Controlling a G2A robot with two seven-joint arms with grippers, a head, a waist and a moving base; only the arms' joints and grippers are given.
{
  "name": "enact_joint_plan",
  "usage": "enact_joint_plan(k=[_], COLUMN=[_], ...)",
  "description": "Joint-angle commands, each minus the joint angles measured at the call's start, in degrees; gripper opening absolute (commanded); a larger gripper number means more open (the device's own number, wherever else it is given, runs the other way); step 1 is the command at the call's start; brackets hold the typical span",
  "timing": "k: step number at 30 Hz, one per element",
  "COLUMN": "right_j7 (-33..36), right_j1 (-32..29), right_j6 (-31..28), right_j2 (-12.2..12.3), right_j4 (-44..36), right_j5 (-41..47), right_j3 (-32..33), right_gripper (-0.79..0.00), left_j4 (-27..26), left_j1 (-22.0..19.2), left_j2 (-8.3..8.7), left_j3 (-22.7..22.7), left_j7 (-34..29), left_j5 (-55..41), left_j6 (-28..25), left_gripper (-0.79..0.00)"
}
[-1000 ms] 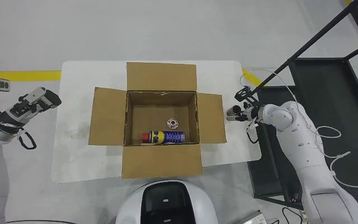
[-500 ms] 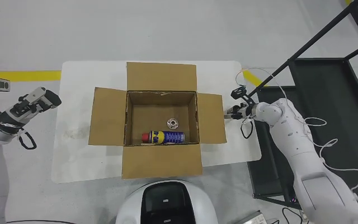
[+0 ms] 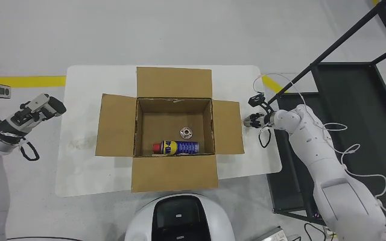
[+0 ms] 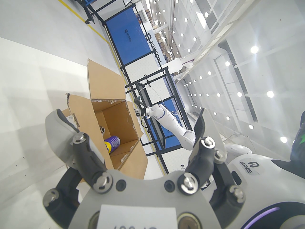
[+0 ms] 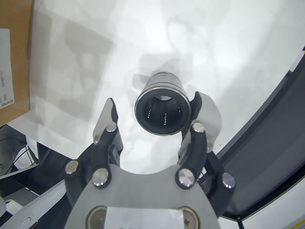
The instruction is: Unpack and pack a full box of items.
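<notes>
1. The robot's right gripper point(image 5: 155, 103) hovered over the right-hand strip of the white table point(image 3: 90, 162), between the open cardboard box point(image 3: 116, 132) and the table's edge. A steel linear bearing point(image 5: 163, 107) sat between its fingers point(image 5: 112, 115).
2. Those fingers stood spread rather than clamped. 1 pad lay against the bearing's side, while a clear gap showed at the other.
3. The bearing appeared to stand on end on the tabletop, with its bore and rows of tiny balls facing up at the wrist camera.
4. Inside the box, 2 items lay on the floor: a blue and yellow spray can point(image 3: 176, 147) on its side along the near wall, and a small flanged metal fitting point(image 3: 186, 131) just beyond it.
5. The left gripper point(image 4: 129, 120) hung off the table's left side, well apart from the box. Its fingers were wide open and held nothing.
6. The bearing looked rigid and probably heavy for its size, and its polished shell seemed likely to slip under a light pinch.
7. The safest hold seemed to be across the cylinder's middle, with the pads on opposite sides and nothing pushed into the bore.
8. If nudged over, it seemed likely to roll toward the nearby edge.
</notes>
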Motion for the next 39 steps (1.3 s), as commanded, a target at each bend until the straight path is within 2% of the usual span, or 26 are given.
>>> enact_joint_plan(k=[1, 5, 6, 8, 15, 21, 28, 33, 39], right_j7=[-0.43, -0.74, -0.85, -1.13, -2.18, -3.29, -1.52, -0.24, 1.42], right_j1=[0.01, 0.32, 0.41, 0.54, -0.54, -3.74, -13.26, -20.96, -24.51], right_j6=[0.11, 0.31, 0.37, 0.54, 0.13, 0.31, 1.36, 3.49, 2.40], right_j2=[0.03, -0.06, -0.10, -0.13, 0.39, 1.99, 5.33, 6.69, 7.03], right_j4=[0.19, 0.38, 0.31, -0.16, -2.75, -8.62, -26.68, -40.93, -53.26], right_j5=[-0.12, -0.12, -0.28, -0.90, -1.62, -2.51, -3.05, -2.79, 0.22], right_j3=[-0.04, -0.43, -0.60, -0.93, -0.32, 3.24, 13.56, 19.95, 20.96], right_gripper=[-0.711, -0.690, -0.702, -0.785, -0.785, -0.785, -0.785, -0.785, -0.785], left_j4=[0.00, 0.00, 0.00, 0.00, 0.00, 0.00, 0.00, 0.00, 0.00], left_j1=[0.00, 0.00, 0.00, 0.00, 0.00, 0.00, 0.00, 0.00, 0.00], left_j2=[0.00, 0.00, 0.00, 0.00, 0.00, 0.00, 0.00, 0.00, 0.00], left_j3=[0.00, 0.00, 0.00, 0.00, 0.00, 0.00, 0.00, 0.00, 0.00], left_j7=[0.00, 0.00, 0.00, 0.00, 0.00, 0.00, 0.00, 0.00, 0.00], left_j5=[0.00, 0.00, 0.00, 0.00, 0.00, 0.00, 0.00, 0.00, 0.00], left_j6=[0.00, 0.00, 0.00, 0.00, 0.00, 0.00, 0.00, 0.00, 0.00], left_gripper=[0.000, 0.000, 0.000, 0.000, 0.000, 0.000, 0.000, 0.000, 0.000])
